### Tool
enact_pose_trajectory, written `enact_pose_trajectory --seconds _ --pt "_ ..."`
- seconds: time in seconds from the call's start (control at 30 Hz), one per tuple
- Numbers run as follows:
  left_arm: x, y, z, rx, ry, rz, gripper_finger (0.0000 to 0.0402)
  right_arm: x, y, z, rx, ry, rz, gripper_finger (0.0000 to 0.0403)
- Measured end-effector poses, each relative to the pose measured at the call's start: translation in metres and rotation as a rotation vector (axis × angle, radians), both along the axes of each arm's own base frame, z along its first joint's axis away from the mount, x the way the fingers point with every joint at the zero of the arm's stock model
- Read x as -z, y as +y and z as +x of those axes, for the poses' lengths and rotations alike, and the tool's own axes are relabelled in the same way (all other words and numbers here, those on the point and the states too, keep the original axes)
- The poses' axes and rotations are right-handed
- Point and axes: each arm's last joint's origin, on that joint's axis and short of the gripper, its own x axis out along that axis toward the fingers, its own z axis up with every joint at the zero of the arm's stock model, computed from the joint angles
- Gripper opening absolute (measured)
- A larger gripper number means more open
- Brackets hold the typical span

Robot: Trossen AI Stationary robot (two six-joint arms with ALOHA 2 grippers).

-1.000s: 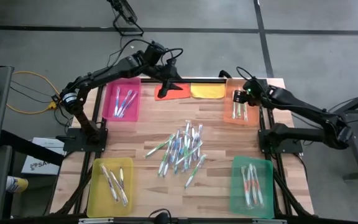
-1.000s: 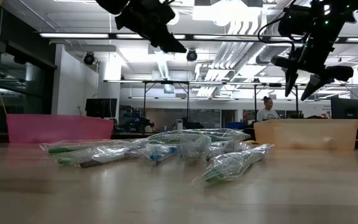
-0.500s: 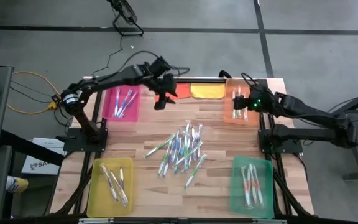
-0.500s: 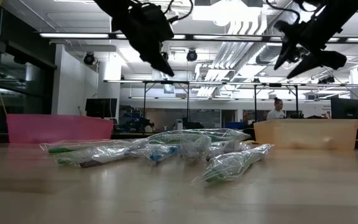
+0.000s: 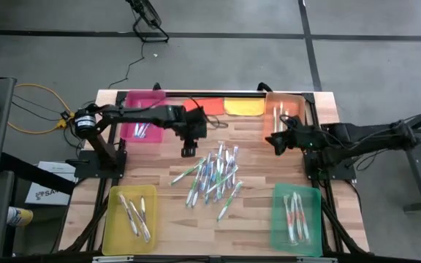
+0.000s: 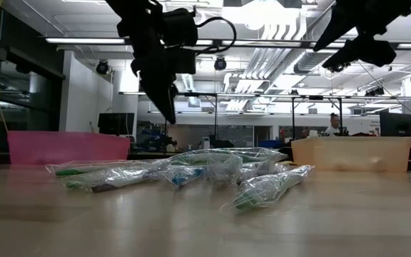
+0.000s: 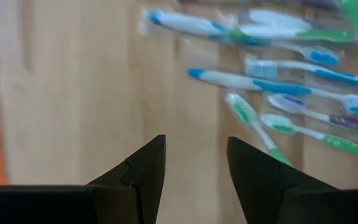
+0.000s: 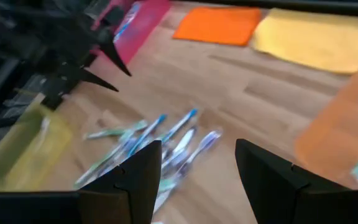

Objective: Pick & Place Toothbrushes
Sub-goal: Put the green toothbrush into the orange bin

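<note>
The toothbrushes lie in a loose pile on the wooden table's middle, several in clear wrappers. My left gripper hangs open above the table just left of and beyond the pile's far end; its wrist view shows the open fingers over bare wood with toothbrushes ahead. My right gripper is open in the air beside the orange tray's near left corner, to the right of the pile. Neither holds anything.
Four trays stand at the corners, each with a few toothbrushes inside: pink far left, orange far right, yellow near left, green near right. An orange cloth and a yellow cloth lie at the far edge.
My left gripper has swung from over the orange cloth at the far edge toward the near edge and down, tipping to point downward, ending beside the pile. My right gripper has drawn back off the orange tray toward the near edge and slightly left. The toothbrushes have not moved.
</note>
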Motion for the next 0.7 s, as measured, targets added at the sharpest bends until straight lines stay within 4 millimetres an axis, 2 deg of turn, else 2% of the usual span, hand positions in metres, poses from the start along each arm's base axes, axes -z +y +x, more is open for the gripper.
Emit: enact_pose_trajectory --seconds 0.13,0.33,0.53,0.7 --pt "0.011 -0.023 -0.001 -0.015 0.047 -0.022 0.0168 -0.001 0.019 -0.002 -0.056 -0.022 -0.009 0.0199" --pt "0.015 -0.056 0.001 0.013 0.079 -0.039 0.0168 -0.001 0.043 -0.008 -0.157 -0.048 -0.016 0.0199" --pt "0.018 -0.085 -0.007 -0.066 0.180 0.060 0.0168 -0.001 0.058 -0.013 -0.215 -0.064 -0.035 0.0199" --pt "0.019 -0.099 -0.013 -0.113 0.226 0.116 0.0168 -0.001 0.065 -0.017 -0.251 -0.072 -0.047 0.0199"
